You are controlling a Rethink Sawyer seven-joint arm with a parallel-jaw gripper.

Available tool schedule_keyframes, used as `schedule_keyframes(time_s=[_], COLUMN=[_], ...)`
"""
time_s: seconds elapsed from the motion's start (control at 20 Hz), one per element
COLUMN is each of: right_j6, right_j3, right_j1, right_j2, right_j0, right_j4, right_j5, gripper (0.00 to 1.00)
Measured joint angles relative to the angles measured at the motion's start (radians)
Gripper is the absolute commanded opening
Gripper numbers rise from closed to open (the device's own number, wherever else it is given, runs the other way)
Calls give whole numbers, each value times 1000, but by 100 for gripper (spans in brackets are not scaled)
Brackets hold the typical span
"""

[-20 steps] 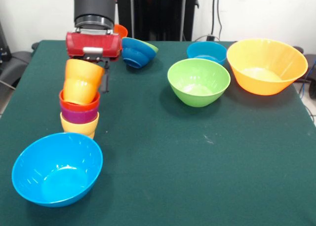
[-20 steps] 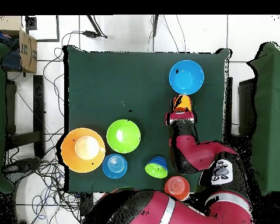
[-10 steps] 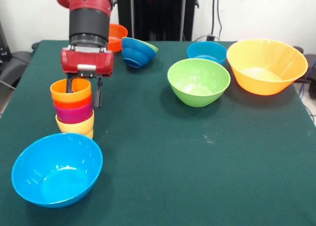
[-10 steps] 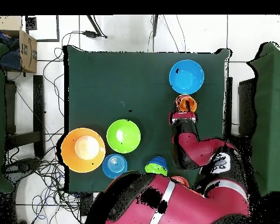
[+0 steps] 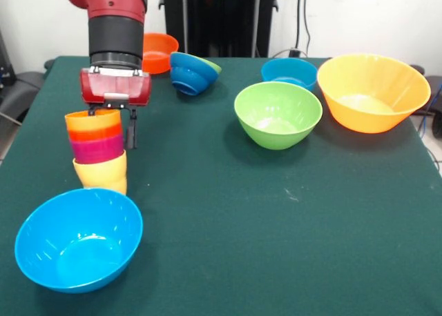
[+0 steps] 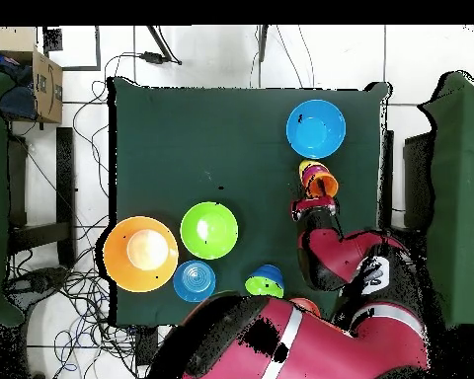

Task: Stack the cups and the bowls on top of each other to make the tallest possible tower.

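Right under the gripper sits the tower — four nested cups, yellow at the base, then purple, red-orange and an orange-yellow one on top. One black finger hangs down just beside the stack on its outer side, and the other seems to be tucked in by the top cup's rim, but I honestly can't tell whether it's clamped on that rim or has let go.

Just past the stack, on the side away from the arm, is a big light blue bowl. Off to the side, well apart, are the green bowl, the huge orange-yellow bowl and a small blue bowl. Behind the gripper there's an orange-red bowl and a tipped-over nest of dark blue bowls.

Handling-wise, my guess: this is thin, glossy plastic — light, stiff, pretty slippery. A rim pinch, one finger inside and one outside, looks like the way to grab anything here. The column is narrow at the base and will probably tip with any sideways nudge, so wide bowls on top are going to be sketchy.
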Motion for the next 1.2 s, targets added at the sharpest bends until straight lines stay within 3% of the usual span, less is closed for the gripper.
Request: schedule_keyframes(time_s=[0.55, 0.6, 1.2], right_j6=[0, 0, 0], right_j3=[0, 0, 1], right_j1=[2, 3, 4], right_j2=[110, 137, 168], right_j0=[-70, -89, -122], right_j4=[-15, -15, -10], right_j5=[170, 178, 178], gripper=[100, 0, 0])
